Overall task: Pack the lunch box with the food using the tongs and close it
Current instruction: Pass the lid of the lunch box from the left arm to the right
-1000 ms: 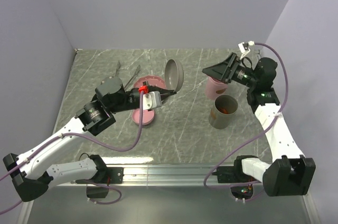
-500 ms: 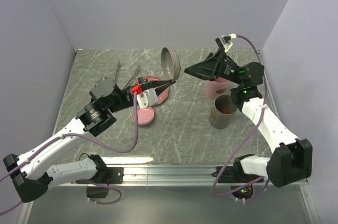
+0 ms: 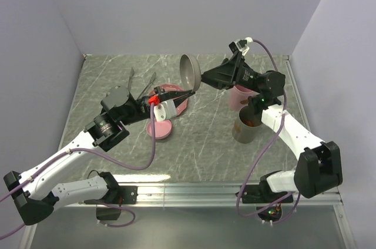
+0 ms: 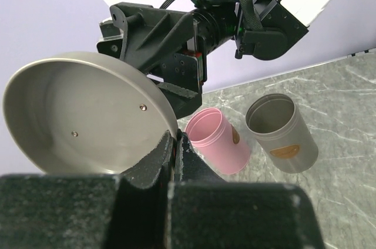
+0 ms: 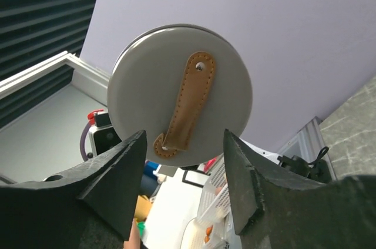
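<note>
Up in the air, the grey lid [image 3: 189,73] is held by the left gripper [image 4: 171,154]. The jaws of this gripper are squeezed shut on the lid's rim. The lid is stood almost upright, with its hollow side turned to the left arm. A brown strap [image 5: 185,105] is seen on the lid's other side, which is turned to the right gripper [image 5: 183,143].

The right gripper is held in the air just beside the lid. Its jaws are parted and nothing is gripped in them. In the right wrist view, a finger [image 5: 111,178] is seen at each side of the lid. Whether the lid is touched by them cannot be told.

The pink tub [image 3: 239,97] and the olive-grey tub [image 3: 248,124] are stood upright and open on the right side of the table [image 3: 205,143], close together under the right arm. Something reddish is seen inside the olive-grey tub.

The pink lid [image 3: 160,128] is laid flat on the table near the left arm, just in front of the pink plate [image 3: 179,103]. The tongs [image 3: 147,84] are laid on the table at the back left, well apart from both grippers and partly hidden by the left arm.
</note>
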You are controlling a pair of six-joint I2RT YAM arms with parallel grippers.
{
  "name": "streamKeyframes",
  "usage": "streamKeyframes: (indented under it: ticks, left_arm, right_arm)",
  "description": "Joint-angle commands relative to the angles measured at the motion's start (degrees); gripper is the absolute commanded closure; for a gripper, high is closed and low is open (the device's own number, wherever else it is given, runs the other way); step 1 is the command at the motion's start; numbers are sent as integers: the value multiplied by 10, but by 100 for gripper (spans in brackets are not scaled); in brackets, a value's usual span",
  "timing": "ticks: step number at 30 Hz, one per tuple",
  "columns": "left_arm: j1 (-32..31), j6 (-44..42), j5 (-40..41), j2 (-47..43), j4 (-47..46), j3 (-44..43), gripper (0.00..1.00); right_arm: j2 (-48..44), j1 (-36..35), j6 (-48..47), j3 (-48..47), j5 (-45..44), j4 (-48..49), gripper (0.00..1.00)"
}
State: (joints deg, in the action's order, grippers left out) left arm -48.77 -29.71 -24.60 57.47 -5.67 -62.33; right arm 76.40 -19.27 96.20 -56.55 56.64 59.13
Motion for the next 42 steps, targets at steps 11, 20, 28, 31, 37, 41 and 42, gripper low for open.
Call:
streamKeyframes:
  ticks: [11,20,28,31,37,41,42]
  left_arm:
    - [2,-14,-20,-10,-17,1,100]
    - [-1,-34,-19,-14,-25,23,99]
    - [-4,-51,-34,-10,-10,23,100]
    - [-4,-53,-33,-12,-7,26,100]
    - [-4,-42,-18,-13,-4,29,84]
    - [-4,-39,-15,-21,-2,40,58]
    - [-4,-39,-12,-26,-5,43,54]
  right_arm:
    - [-8,-31,-6,-38,8,12,47]
    - [-21,-46,-6,-37,21,9,66]
    - [-23,-48,7,-37,24,17,93]
    - [-27,-48,-7,-38,28,10,100]
    - [-29,-35,-34,-44,29,-10,100]
    - [-25,-6,-58,-57,35,-43,100]
    - [-26,-3,-67,-61,37,-60,100]
